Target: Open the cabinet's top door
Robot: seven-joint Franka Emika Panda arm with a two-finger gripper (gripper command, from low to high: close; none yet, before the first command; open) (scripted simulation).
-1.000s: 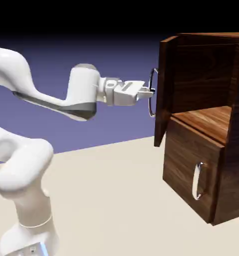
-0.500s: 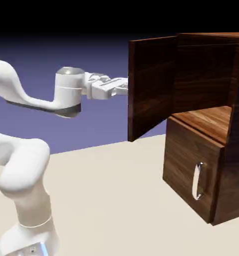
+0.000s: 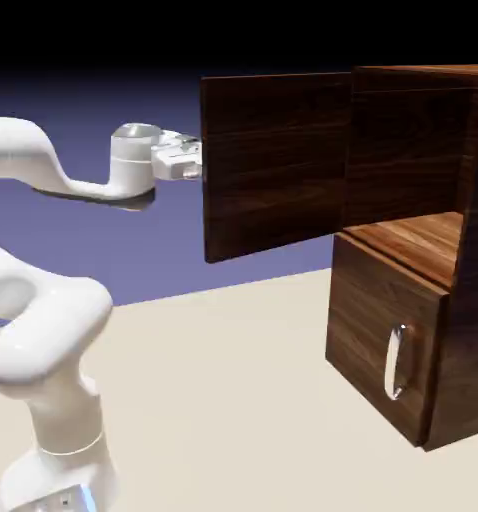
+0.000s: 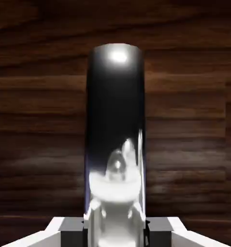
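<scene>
In the hand view, a polished silver handle [image 4: 115, 144] fills the middle: a smooth rounded bar, dark along its length with a bright glint at its top and a mirrored reflection near its base. It sits between the two grey fingertips [image 4: 69, 231] at the bottom edge, so the gripper [image 4: 115, 230] is clamped tight on it. Behind the bar lies dark walnut wood with horizontal grain.

In the exterior view, the white arm [image 3: 43, 330] rises in glossy rounded segments from the lower left, bends, and stretches level to the right. Its gripper [image 3: 190, 160] meets the free edge of the top door [image 3: 273, 165], a flat dark wood-grain panel swung wide out from the cabinet [image 3: 423, 250]. The cabinet stands at the right on the pale table [image 3: 233, 400], boxy, its upper compartment open with a lighter wooden shelf [image 3: 418, 240] showing. Below, the lower panel [image 3: 378, 335] is shut, with its curved silver handle [image 3: 394, 362].
</scene>
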